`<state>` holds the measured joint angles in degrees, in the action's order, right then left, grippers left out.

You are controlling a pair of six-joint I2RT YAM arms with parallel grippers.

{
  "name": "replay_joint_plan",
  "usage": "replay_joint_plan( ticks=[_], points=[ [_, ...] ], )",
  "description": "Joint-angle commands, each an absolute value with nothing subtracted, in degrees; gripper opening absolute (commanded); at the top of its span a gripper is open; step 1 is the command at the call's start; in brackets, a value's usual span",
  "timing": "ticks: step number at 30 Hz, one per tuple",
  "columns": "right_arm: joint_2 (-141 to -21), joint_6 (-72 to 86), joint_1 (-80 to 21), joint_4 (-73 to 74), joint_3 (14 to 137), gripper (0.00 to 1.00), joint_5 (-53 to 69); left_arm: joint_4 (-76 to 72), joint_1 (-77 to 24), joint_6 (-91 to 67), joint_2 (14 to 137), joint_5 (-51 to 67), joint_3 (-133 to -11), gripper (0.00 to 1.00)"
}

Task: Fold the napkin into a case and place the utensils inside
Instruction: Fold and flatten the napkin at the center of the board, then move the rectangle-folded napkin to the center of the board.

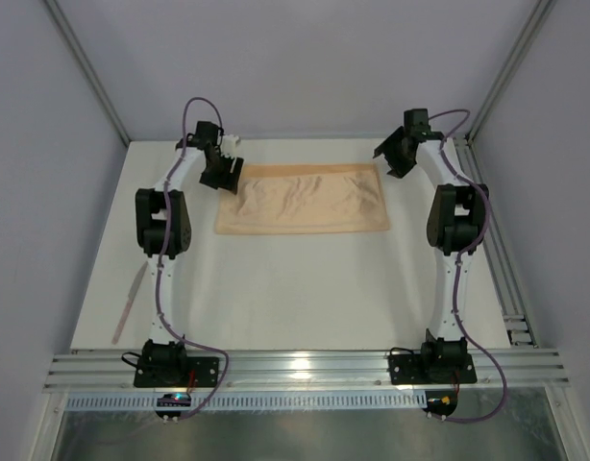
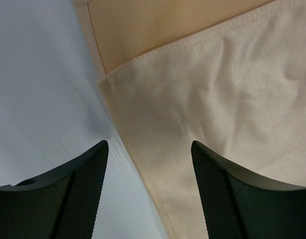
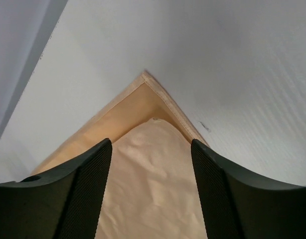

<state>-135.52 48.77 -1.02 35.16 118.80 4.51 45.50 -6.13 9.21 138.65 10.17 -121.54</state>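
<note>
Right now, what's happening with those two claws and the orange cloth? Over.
Left gripper open, right gripper open, one over each far corner. Napkin folded double, flat, not held. One utensil beside left arm, untouched. Nothing in the way.

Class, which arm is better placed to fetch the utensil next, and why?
Left: the utensil lies beside the left arm; the right hand is at the far right corner of the napkin.

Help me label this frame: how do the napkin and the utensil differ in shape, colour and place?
The napkin is a wide peach-orange cloth rectangle, doubled over; the utensil is a slim pale pink stick. The napkin lies at the far middle of the table; the utensil lies near the left edge, well apart from it. Both lie flat on the table, and neither is held.
</note>
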Motion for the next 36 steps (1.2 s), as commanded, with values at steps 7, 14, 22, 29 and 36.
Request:
replay_joint_plan(
  ticks=[7, 14, 22, 29, 36],
  points=[
    [-117.8, 30.2, -1.1, 40.9, 100.4, 0.73, 2.9, 52.7, -4.3, 4.7, 123.1, 15.6, -105.5, 0.74],
    [-115.2, 29.4, -1.5, 36.6, 86.1, 0.66, 8.9, 48.7, -4.4, 2.8, 121.4, 15.4, -94.8, 0.71],
    [-114.9, 28.6, -2.5, 35.3, 83.3, 0.34, 10.1, 47.8, -5.0, 1.6, 121.1, 16.3, -92.6, 0.31],
    [-110.2, 27.3, -2.5, 34.1, 75.6, 0.03, 12.1, 50.3, -5.0, 4.8, 116.1, 17.8, -88.6, 0.00],
    [-97.2, 26.0, -2.5, 35.1, 59.8, 0.03, 13.3, 57.3, -4.5, 14.0, 106.3, 17.7, -77.4, 0.00]
  ],
)
